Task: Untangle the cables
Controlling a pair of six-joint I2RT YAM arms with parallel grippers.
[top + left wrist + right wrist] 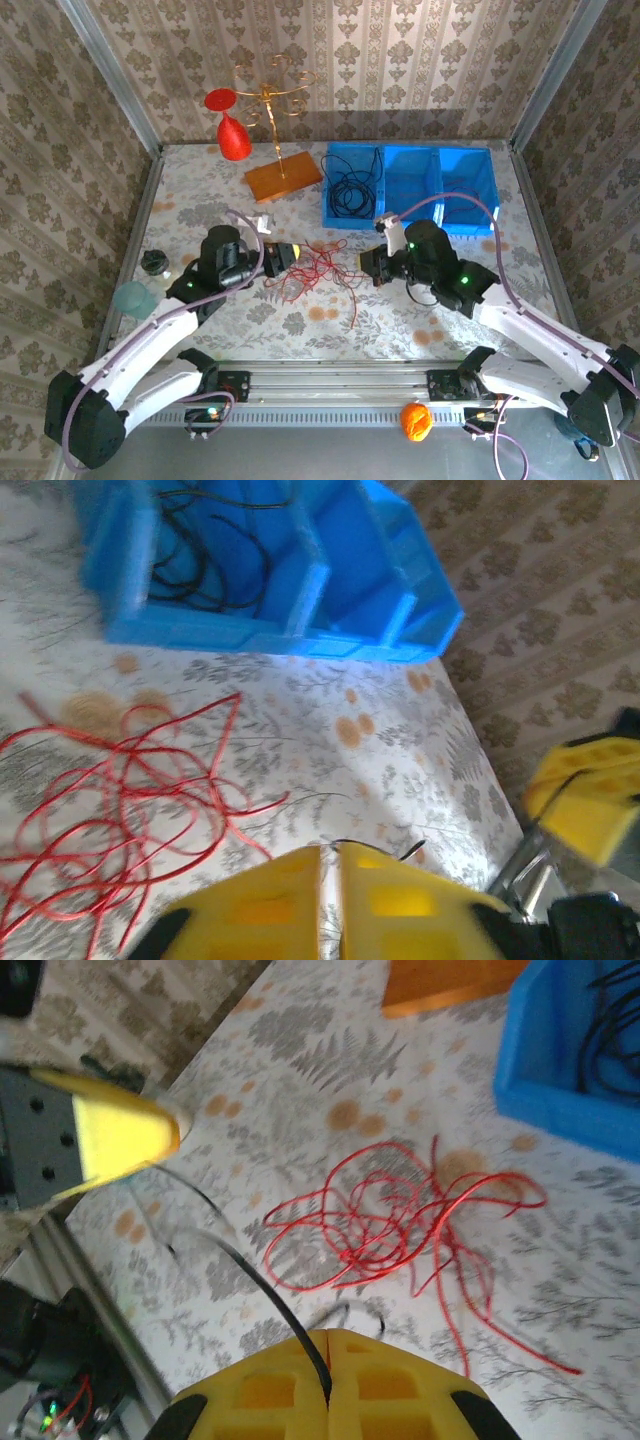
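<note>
Left arm [150, 330] and right arm [540, 335] reach inward before the blue bin [410, 216], left jaws opening and right jaws pinched on one black cable [290, 1325]. Red cables [310, 270] lie tangled on the floral desk [300, 325] before the bin, patterned walls [400, 60] behind

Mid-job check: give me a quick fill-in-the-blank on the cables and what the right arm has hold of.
1. The cable tangle lying loose on the table is ___ in colour.
2. In the top view, the coiled black cable sits in the blue bin's ___ compartment.
3. The thin cable pinched in the right gripper's fingers is ___ in colour.

Missing words: red; leftmost; black.
</note>
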